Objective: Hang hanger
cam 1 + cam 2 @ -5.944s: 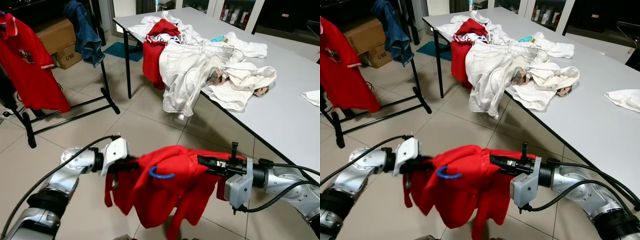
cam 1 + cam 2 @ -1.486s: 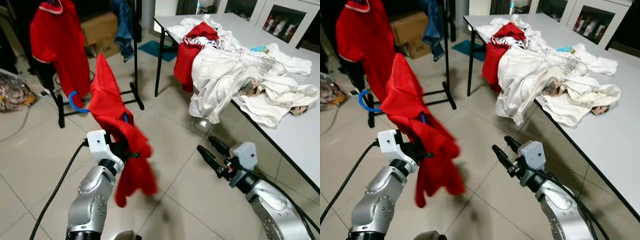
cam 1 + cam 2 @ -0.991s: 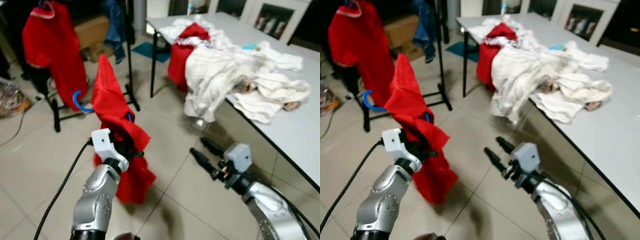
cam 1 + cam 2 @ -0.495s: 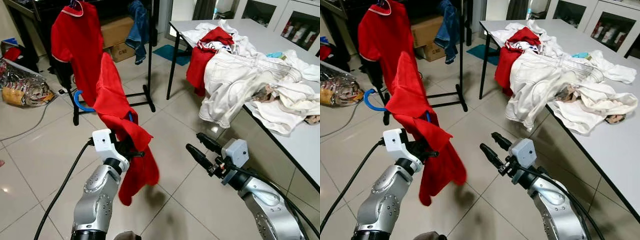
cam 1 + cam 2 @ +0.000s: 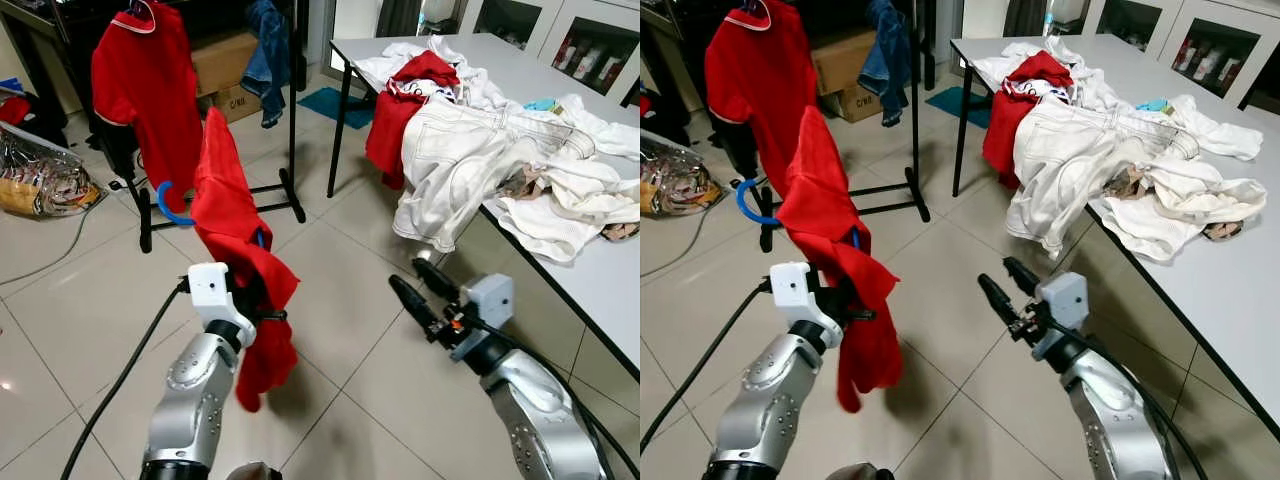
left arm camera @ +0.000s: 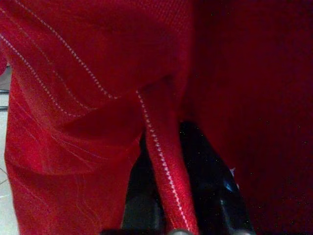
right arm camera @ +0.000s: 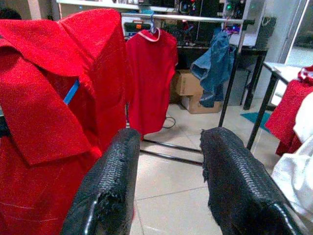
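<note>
Hanger (image 5: 172, 205) and red shirt (image 5: 235, 250) now hang from our closed left gripper (image 5: 250, 300) alone, right gripper (image 5: 420, 285) freed wide open, rack (image 5: 290, 110) ahead

Light: bright, even indoor light
Glare: pale sheen on floor tiles (image 5: 60, 300)
Focus: head views sharp
Left wrist view: dim, close, soft

Pale glossy tile floor (image 5: 60, 300) reflects the room light. A black clothes rack (image 5: 293, 110) stands before cardboard boxes (image 5: 230, 62), left of a grey worktop (image 5: 600, 290); glass-fronted cabinets (image 5: 585, 45) line the back.
</note>
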You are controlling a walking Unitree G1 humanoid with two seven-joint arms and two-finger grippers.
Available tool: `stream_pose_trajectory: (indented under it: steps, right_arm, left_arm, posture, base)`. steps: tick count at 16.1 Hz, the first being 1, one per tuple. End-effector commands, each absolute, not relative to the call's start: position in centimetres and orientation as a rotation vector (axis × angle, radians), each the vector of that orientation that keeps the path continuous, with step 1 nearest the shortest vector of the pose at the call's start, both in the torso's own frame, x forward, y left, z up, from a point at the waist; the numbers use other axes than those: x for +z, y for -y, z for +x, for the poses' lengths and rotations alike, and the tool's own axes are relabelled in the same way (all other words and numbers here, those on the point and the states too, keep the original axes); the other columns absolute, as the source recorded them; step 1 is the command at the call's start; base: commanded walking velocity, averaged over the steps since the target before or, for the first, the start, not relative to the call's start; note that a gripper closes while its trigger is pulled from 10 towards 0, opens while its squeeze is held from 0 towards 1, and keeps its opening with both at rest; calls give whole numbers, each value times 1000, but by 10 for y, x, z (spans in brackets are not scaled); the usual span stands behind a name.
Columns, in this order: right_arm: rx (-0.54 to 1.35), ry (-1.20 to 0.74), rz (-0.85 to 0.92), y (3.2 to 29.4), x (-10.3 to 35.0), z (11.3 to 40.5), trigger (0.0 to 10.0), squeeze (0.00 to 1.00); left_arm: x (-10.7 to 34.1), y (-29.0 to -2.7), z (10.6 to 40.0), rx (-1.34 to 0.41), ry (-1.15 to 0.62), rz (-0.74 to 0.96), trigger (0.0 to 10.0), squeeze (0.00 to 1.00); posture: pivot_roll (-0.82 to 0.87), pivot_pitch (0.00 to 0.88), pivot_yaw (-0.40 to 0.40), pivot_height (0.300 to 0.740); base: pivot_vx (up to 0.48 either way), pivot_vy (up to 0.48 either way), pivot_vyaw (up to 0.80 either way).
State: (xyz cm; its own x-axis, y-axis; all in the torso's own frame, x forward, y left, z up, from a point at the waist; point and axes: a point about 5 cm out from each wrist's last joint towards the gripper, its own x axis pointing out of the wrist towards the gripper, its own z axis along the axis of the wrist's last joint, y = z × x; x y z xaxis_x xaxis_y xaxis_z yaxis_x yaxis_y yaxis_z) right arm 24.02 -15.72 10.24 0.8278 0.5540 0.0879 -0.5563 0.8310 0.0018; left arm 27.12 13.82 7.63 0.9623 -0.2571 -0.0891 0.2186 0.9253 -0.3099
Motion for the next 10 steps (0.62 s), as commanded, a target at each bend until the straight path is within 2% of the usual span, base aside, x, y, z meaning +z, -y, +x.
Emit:
stream_pose_trajectory:
  steps: [1,9,10]
  right_arm:
    - [597,113,28,161,107,240,10000,0]
    - [645,121,31,156,107,239,10000,0]
    - [649,120,27,156,107,239,10000,0]
  left_arm:
    - [89,-136,278,-254,-66,-291,10000,0]
    - [90,-131,274,-240,-28,-284,10000,0]
    - [90,-131,274,-239,-27,-284,10000,0]
  posture:
    - [-7,0,-21,740]
    - [15,0,-35,740]
    - [19,0,-39,740]
  base:
    - [0,0,0]
    - [0,0,0]
    - [259,0,0]
